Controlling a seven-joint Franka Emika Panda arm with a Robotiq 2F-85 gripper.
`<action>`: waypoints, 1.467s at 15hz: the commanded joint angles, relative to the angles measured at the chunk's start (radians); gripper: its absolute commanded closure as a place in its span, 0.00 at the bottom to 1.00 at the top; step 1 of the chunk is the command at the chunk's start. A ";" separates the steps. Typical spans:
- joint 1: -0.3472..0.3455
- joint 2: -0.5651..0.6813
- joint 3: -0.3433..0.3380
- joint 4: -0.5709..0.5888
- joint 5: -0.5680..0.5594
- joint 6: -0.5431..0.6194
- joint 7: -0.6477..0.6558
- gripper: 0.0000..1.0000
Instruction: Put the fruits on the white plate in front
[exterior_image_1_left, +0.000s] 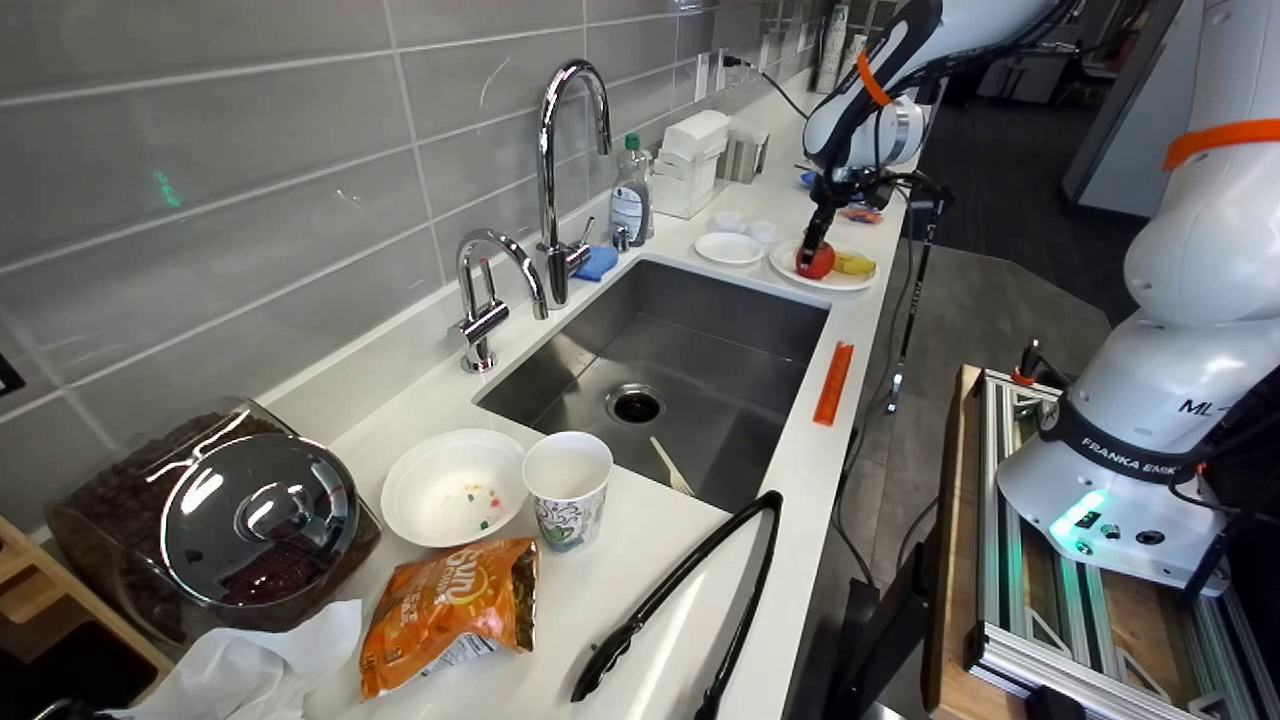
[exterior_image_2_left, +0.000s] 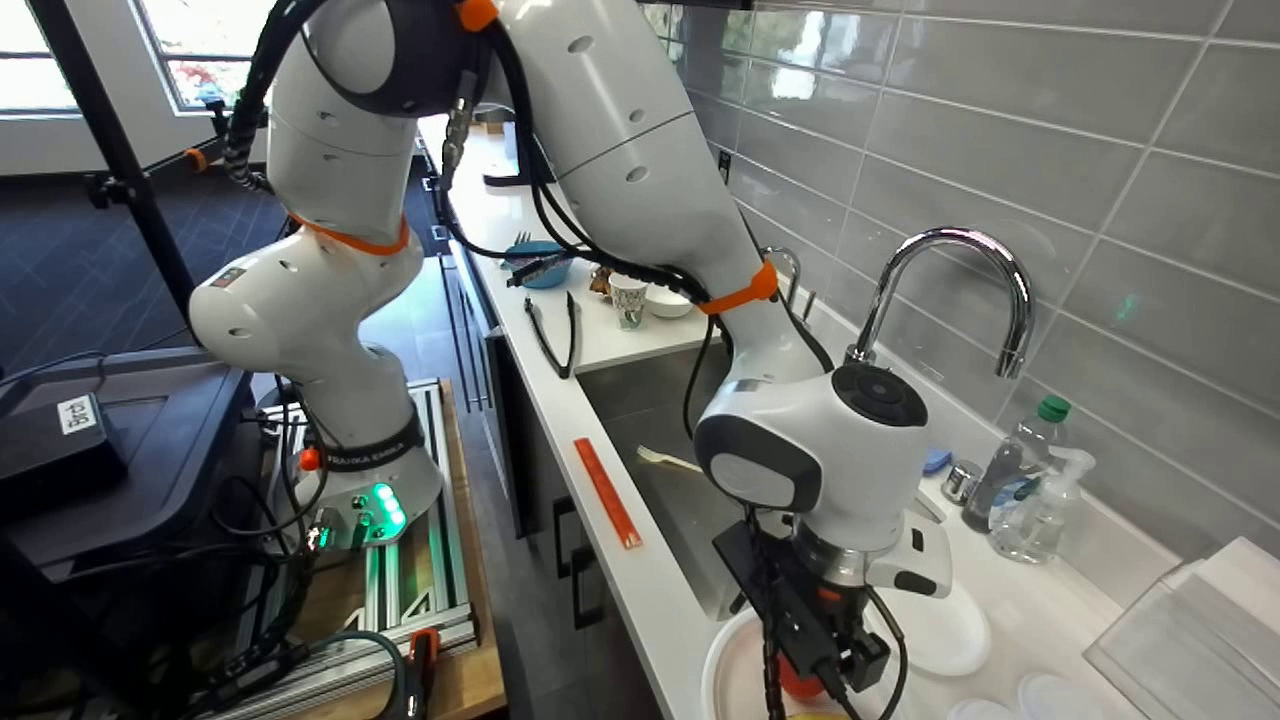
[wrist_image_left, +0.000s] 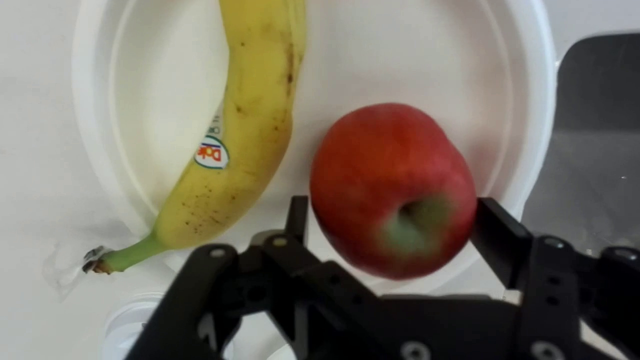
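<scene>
A red apple (wrist_image_left: 385, 150) and a yellow banana (wrist_image_left: 260, 110) lie side by side on a white plate (wrist_image_left: 400, 55) with a shallow rim. The same plate (exterior_image_1_left: 783, 264), apple (exterior_image_1_left: 815, 264) and banana (exterior_image_1_left: 853, 264) show beyond the sink in an exterior view. A second white plate (exterior_image_1_left: 728, 248) stands beside it with nothing on it. My gripper (wrist_image_left: 390, 210) is open around the apple. In the wrist view a thin gap shows at the left finger; the right finger meets the apple's edge. In an exterior view the arm and gripper partly cover the apple (exterior_image_2_left: 800, 680).
The metal sink (exterior_image_1_left: 690, 340) with a tall faucet (exterior_image_1_left: 550, 180) lies before the plates. A soap bottle (exterior_image_1_left: 631, 200) and a napkin box (exterior_image_1_left: 690, 165) stand by the wall. A red-orange strip (exterior_image_1_left: 833, 383) lies on the counter edge. Small clear lids (exterior_image_1_left: 762, 231) sit near the plates.
</scene>
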 joint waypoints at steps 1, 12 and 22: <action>-0.014 -0.007 0.018 -0.009 0.025 0.039 -0.051 0.00; -0.066 -0.086 0.043 -0.019 0.150 -0.043 -0.136 0.00; -0.041 -0.206 -0.028 -0.078 0.182 -0.103 -0.165 0.00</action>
